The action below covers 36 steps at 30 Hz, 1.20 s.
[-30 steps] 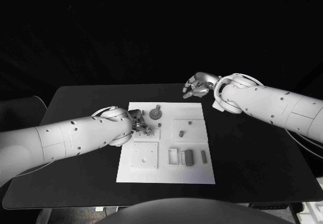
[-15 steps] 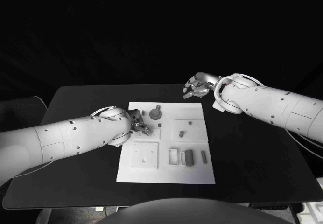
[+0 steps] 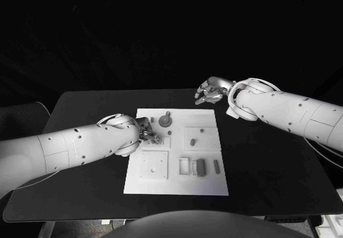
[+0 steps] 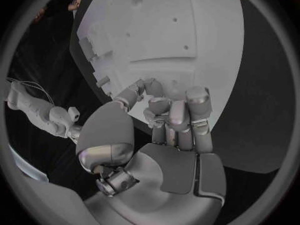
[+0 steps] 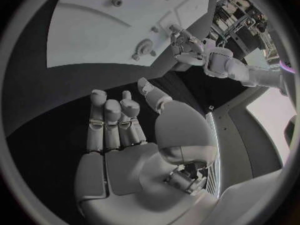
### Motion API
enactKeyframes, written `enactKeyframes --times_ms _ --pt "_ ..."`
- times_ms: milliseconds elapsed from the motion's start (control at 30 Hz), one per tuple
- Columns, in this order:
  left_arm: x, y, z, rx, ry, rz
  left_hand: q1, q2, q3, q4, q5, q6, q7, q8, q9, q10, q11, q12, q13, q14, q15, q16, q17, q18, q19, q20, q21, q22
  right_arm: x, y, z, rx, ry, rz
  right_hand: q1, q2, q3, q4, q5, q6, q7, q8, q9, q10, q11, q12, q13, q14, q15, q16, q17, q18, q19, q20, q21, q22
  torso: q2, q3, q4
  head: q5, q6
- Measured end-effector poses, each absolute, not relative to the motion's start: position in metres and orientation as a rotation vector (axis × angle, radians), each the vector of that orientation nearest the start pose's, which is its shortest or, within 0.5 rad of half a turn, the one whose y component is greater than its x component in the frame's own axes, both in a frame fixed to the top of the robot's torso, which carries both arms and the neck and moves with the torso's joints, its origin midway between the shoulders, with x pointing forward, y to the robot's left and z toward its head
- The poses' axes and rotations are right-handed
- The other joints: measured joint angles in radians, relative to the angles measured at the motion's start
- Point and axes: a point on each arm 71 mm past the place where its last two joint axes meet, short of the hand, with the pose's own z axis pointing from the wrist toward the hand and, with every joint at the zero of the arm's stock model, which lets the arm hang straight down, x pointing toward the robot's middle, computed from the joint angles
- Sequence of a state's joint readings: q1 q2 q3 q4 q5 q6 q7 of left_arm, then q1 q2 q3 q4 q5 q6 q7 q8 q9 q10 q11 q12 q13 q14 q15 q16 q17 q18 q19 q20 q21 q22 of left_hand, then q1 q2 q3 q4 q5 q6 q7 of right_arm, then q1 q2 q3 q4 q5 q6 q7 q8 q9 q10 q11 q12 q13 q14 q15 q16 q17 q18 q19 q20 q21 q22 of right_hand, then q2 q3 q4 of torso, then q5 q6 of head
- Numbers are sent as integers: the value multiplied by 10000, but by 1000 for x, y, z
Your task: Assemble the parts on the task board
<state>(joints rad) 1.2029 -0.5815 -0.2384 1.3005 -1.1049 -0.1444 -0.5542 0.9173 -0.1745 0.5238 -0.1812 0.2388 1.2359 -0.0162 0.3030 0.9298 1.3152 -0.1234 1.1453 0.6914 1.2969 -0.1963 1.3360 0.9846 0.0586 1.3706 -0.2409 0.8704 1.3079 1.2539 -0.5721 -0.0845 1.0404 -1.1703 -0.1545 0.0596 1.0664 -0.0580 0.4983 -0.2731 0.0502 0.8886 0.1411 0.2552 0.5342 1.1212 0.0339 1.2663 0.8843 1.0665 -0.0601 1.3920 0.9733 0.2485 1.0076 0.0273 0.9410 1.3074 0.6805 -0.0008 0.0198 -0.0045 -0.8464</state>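
Left hand working at the task board, right hand parked clear.

Left hand, fingers curled over the task board; any held part is hidden. Just beyond it lies a round part. Right hand hovers off-board, fingers loosely curled, holding nothing, likely giving room.

White task board — grey parts — black table.

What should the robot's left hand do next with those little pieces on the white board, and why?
Probably lower its fingers a touch and keep them closed. The left hand is over the left side of the task board with fingers curled, but whether it holds anything can't be told. The right hand hangs over the black table, past the board's far edge.
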Motion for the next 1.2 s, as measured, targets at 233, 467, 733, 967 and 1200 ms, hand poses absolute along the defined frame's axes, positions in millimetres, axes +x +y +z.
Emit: enactKeyframes --times_ms 233,467,733,967,1200 --pt "489 164 -290 -2267 22166 -2736 -99 -82 -54 254 -4 -2 -2 1 7 37 -35 -37 42 -1 3 0 -29 0 4 -3 0 -1 567 -198 -204 189 18154 7010 -43 -15 0 0 0 0 0 0 0 16 -16 0 0 -2 2 0 0 0 0 0 0 0 0 0 0 -9 7" --pt "490 165 -290 -2396 22008 -2825 -459 -340 -12 539 -301 -5 -5 22 15 37 -34 -37 85 -35 -32 0 -29 8 60 -56 0 -2 567 -199 -204 198 18157 6999 -111 -23 -16 16 0 0 0 -36 -1 16 -16 0 1 -3 3 0 0 0 0 0 0 0 0 -7 -1 -27 12" --pt "490 167 -289 -2502 21952 -2886 -617 -498 -12 683 -511 -4 -7 21 13 37 -34 -37 97 -42 -38 0 -37 50 60 -56 0 -2 567 -199 -204 202 18159 6995 -111 -23 -28 28 0 0 0 -36 4 2 -2 0 1 -4 4 0 1 0 0 0 0 0 0 -7 5 -29 20" --pt "490 167 -290 -2553 21983 -2921 -617 -498 -9 686 -533 -5 -9 21 13 37 -34 -37 97 -42 -38 0 -37 75 59 -55 0 -3 566 -199 -204 204 18163 6993 -139 -52 0 55 0 0 0 -36 7 -6 6 0 2 -5 5 0 1 0 0 0 0 0 0 -4 3 -26 12" --pt "490 167 -290 -2616 22012 -2951 -581 -533 13 708 -533 -16 -19 21 12 37 -34 -37 107 -41 -37 0 -37 84 58 -54 0 -3 566 -199 -204 204 18167 6994 -149 -62 0 55 0 0 0 -36 6 -7 7 0 2 -6 6 0 -1 0 0 0 0 0 0 0 0 -20 11"
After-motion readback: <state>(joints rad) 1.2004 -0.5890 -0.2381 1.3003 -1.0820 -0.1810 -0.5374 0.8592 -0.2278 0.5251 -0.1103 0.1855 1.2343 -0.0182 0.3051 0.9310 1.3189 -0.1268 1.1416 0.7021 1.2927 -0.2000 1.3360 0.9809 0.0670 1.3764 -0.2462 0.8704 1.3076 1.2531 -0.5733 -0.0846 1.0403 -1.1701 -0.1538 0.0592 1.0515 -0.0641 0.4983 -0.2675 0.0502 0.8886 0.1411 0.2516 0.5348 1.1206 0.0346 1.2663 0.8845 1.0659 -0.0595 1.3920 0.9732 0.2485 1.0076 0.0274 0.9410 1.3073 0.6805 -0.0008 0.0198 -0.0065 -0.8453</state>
